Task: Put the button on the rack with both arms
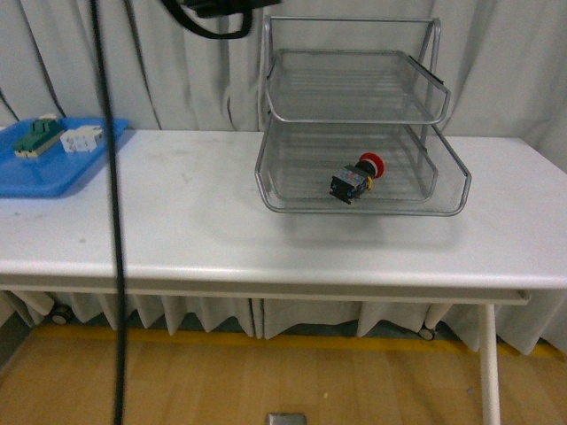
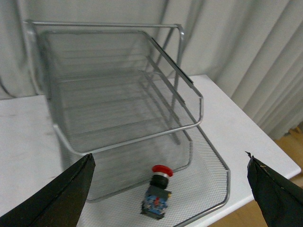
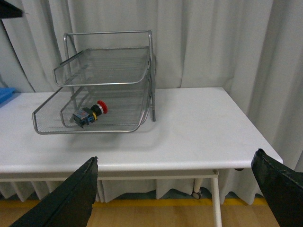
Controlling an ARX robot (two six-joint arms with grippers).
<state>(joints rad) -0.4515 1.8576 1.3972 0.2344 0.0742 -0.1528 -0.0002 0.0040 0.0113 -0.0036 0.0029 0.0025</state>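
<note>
While both arms hang clear of the work, look where the button (image 1: pixel 356 180) is: lying on its side on the mesh floor of the lowest tier of the rack (image 1: pixel 363 212), near the front rim and a touch to the robot's right of the middle. The rack stands on the white bench (image 1: pixel 221 239), well apart from the blue tray (image 1: pixel 53 181) at the far left end.

Left hand (image 2: pixel 169 154): fingers spread wide, nothing between them. It looks down on the rack from above and in front, and the button sits below it and a little ahead, almost centred in the gap. Right hand (image 3: pixel 177 155): also spread wide and empty, but it views the rack from off toward the robot's right end of the bench, with a long run of bare bench between. I'd call the left arm the nearer by a good margin.

Now the axis. The button's long line runs on a diagonal across the tier, red cap toward the back and the robot's right, dark body toward the front rim and the left. The upper tier overhangs it, so any reach would have to come in low over the front rim, not straight down.

By my reading, the placing itself looks done, and backing both arms off is all that remains.
</note>
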